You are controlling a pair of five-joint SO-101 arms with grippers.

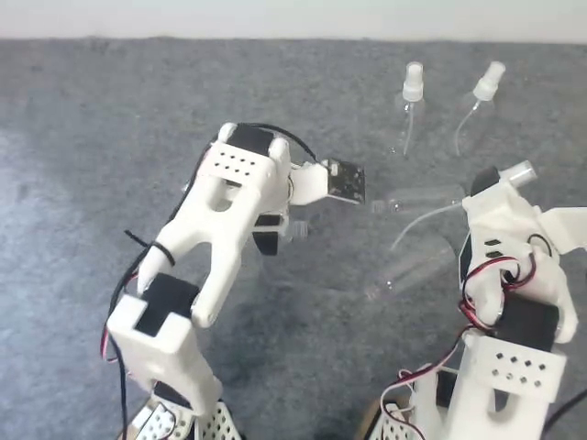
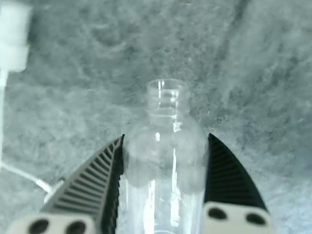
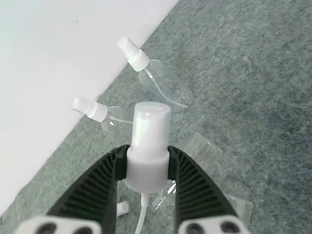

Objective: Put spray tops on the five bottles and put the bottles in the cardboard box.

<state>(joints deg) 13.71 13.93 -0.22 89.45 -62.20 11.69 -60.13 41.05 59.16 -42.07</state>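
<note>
Left gripper (image 2: 165, 138) clamps empty uncapped bottle (image 2: 164, 165); right gripper (image 3: 146, 151) grips spray top (image 3: 149, 127); two capped bottles (image 1: 411, 103) beyond

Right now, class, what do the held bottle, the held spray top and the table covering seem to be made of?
The bottle looks like clear, glossy plastic: the covering shows through it and highlights streak its wall. The spray top seems opaque white plastic, smooth. The covering appears to be grey felt-like fabric, matte and fuzzy.
</note>
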